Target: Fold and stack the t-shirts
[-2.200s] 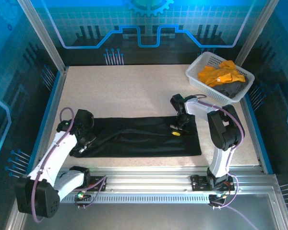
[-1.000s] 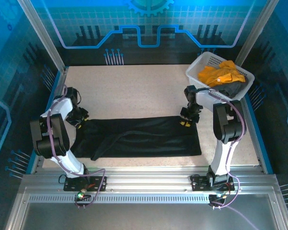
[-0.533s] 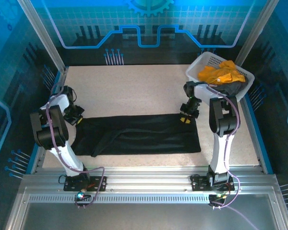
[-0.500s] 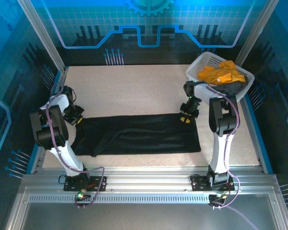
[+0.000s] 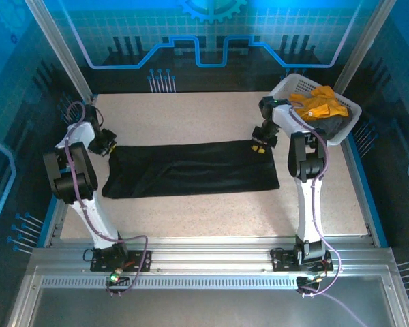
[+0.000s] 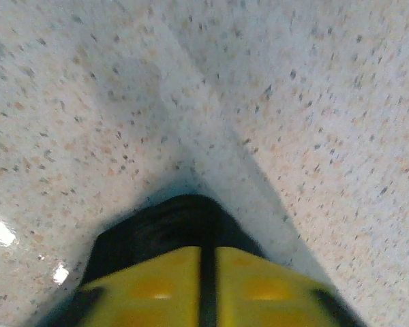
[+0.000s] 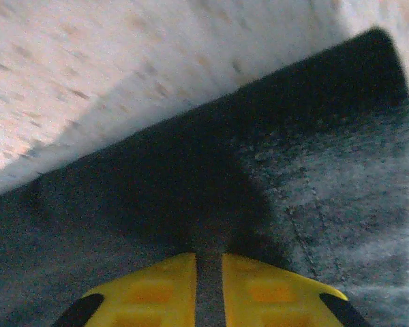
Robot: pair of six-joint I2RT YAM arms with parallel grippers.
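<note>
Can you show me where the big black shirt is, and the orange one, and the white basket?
black t-shirt [image 5: 191,170]: top view, the middle of the spread cloth.
orange-yellow t-shirt [image 5: 317,103]: top view, the middle of the crumpled heap.
white basket [image 5: 347,126]: top view, its near right wall.

dark grey t-shirt [image 5: 327,127] mostly buried under orange-yellow t-shirt [image 5: 317,103], left pincer [image 6: 206,262] cut off below

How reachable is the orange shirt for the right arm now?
Probably reachable: the orange shirt lies uncovered in the basket, close beside the right arm. Its jaws pinch the black shirt, so it must release first.
</note>
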